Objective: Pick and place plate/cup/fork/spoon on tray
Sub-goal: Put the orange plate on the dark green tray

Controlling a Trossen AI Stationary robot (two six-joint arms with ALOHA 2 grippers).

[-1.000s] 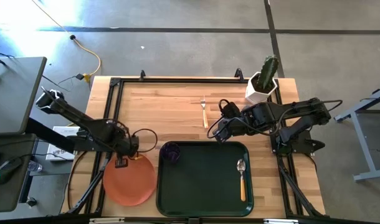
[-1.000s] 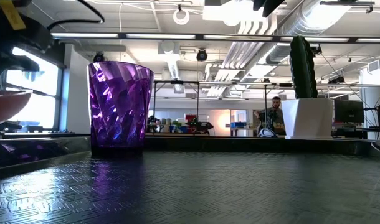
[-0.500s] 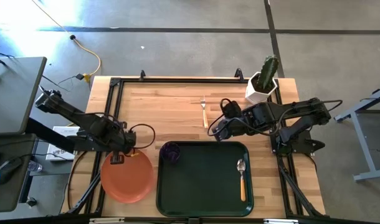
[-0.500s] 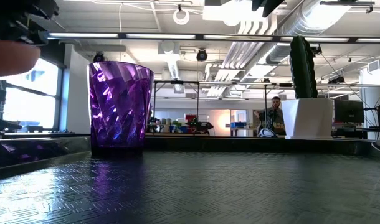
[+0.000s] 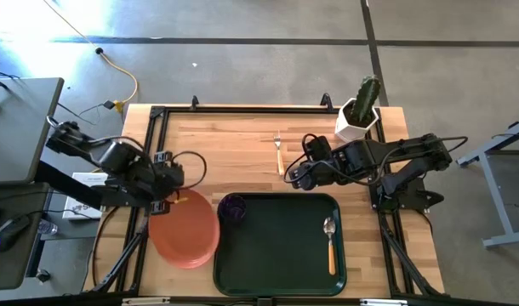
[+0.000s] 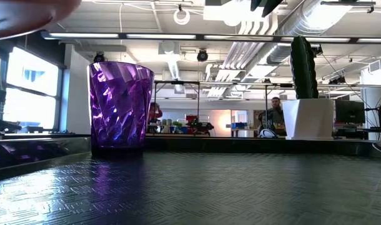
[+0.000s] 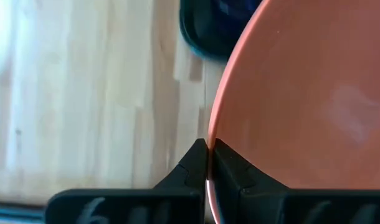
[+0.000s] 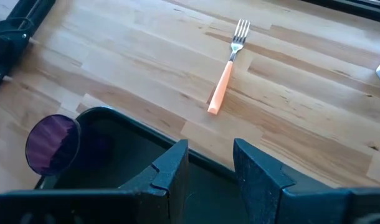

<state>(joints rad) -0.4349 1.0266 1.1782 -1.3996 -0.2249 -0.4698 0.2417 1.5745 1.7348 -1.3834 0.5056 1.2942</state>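
My left gripper (image 5: 168,202) is shut on the orange-salmon plate (image 5: 185,240), which it holds above the table just left of the dark green tray (image 5: 276,255). The plate's underside shows at the top left of the low view (image 6: 25,14). The purple cup (image 5: 233,207) stands in the tray's far left corner. The spoon (image 5: 330,241) lies in the tray's right part. The fork (image 5: 278,153) lies on the wood beyond the tray. My right gripper (image 5: 292,180) is open and empty over the tray's far edge, near the fork's handle end (image 8: 213,107). My left gripper pinches the plate's rim (image 7: 209,142) between its two fingers, at the plate's far left edge (image 5: 171,209). The fingers come from the table's left side, slanting down. The plate is lifted clear of the table and reaches from the fingers toward the near right.
A white angular pot with a cactus (image 5: 358,115) stands at the table's far right corner. A black frame (image 5: 242,109) runs along the table's edges. Bare wood (image 5: 217,149) lies between the fork and the left arm.
My left gripper has gone up and a little toward the tray with the plate. The plate has been lifted off the table and now hangs clear of it, closer to the tray's left edge. In the low view it has risen to the top of the picture.
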